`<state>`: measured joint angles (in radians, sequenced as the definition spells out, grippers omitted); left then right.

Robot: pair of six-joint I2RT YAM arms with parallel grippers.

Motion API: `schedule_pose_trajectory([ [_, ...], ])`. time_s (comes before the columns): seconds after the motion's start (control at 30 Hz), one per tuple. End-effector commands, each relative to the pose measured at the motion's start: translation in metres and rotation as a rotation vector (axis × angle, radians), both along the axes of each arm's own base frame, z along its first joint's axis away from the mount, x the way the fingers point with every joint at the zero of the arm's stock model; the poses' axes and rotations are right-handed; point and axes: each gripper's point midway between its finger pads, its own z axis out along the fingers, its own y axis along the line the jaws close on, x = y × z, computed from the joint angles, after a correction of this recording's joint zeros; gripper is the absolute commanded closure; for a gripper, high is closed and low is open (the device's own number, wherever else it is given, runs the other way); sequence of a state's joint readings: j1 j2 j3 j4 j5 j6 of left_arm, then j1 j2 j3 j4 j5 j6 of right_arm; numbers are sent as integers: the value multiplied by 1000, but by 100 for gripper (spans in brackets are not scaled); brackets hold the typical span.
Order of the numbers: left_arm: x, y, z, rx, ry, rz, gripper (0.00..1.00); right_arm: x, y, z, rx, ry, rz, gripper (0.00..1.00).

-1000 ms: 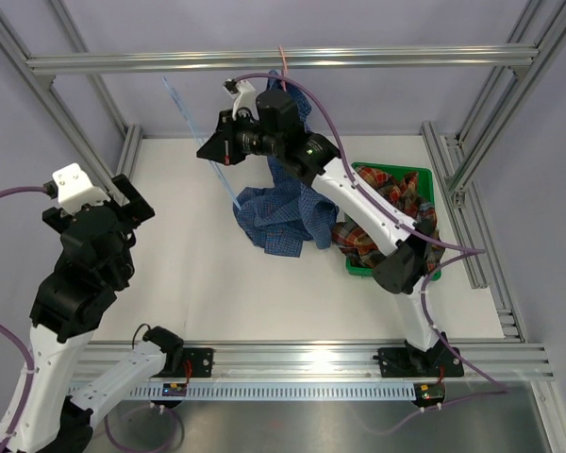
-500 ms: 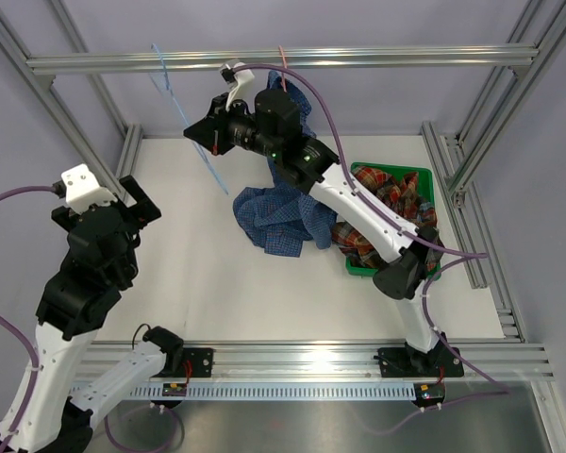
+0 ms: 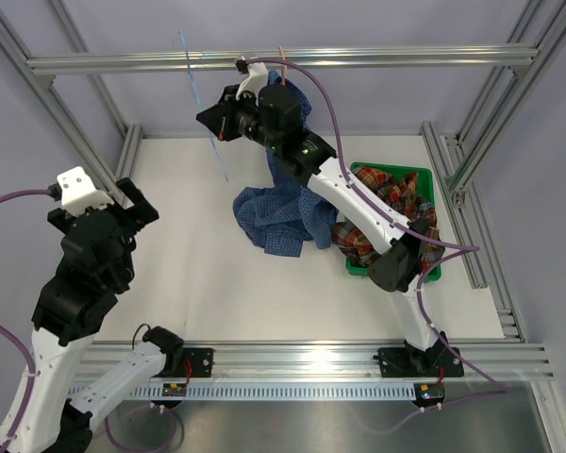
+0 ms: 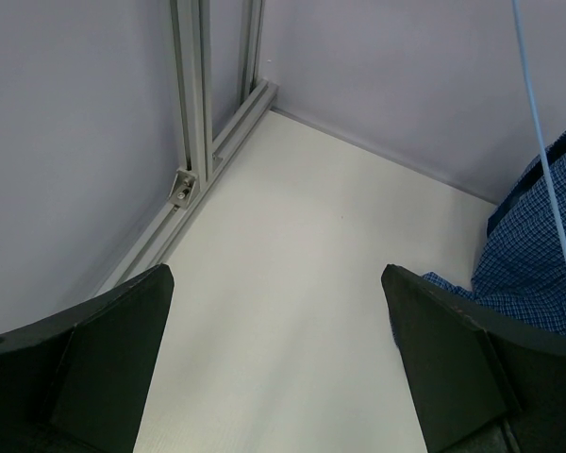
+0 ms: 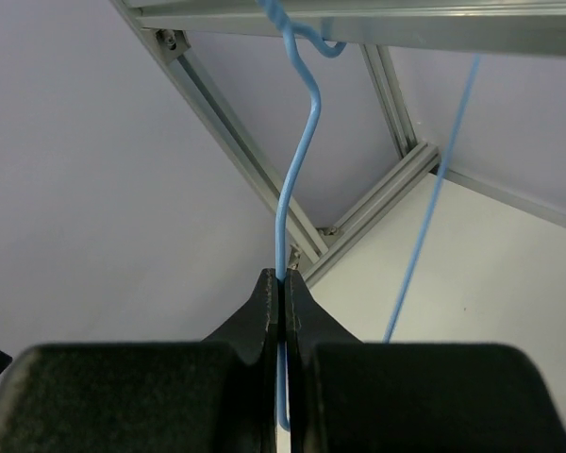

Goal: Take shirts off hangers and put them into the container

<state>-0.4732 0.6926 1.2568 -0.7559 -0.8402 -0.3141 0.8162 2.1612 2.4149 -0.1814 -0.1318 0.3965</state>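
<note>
Wire of light blue hanger [image 5: 297, 160] pinched in right gripper [image 5: 282, 279], jaws fully closed. Looks thin, springy, light, likely to swing. Floppy blue shirt [image 3: 278, 222] heaped on table [image 3: 189, 274] beside green tray [image 3: 417, 174]; probably best grabbed by bunched fold. Left gripper [image 4: 274, 283] wide open, empty.

Bright, even, diffuse light; soft shadows; sharp focus.

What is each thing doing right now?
Left gripper: wide open, empty.
Right gripper: shut on the blue hanger.
Blue hanger: bare, hook up at the rail.
Pink hanger: up at the rail, mostly hidden.
Blue shirt: draped down, heaped on the table.
Plaid shirt: bunched in the green tray.
Green tray: filled by the plaid shirt.
</note>
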Motion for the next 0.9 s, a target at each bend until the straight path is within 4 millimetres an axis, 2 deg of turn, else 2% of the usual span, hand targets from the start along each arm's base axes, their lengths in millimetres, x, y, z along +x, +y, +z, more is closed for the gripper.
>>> schedule_pose_trajectory([
  [0.0,-1,-2,20,-38,-71,-17,1,14,-16,39,108,-37,-91,100],
  [0.13,-2,-2,22,-44,-81,-22,1,24,-17,28,116,-3,-131,100],
  [0.17,-3,-2,22,-43,-81,-23,1,29,-18,19,110,14,-160,100],
  [0.33,-5,0,25,-43,-87,-22,1,37,-21,8,121,42,-210,100],
  [0.5,-4,-1,24,-41,-87,-26,1,38,-19,-1,116,62,-216,100],
  [0.73,-3,-3,23,-45,-88,-31,1,39,-21,-4,117,68,-236,100],
  [0.87,-4,-3,25,-46,-91,-34,1,38,-17,-15,108,84,-242,100],
])
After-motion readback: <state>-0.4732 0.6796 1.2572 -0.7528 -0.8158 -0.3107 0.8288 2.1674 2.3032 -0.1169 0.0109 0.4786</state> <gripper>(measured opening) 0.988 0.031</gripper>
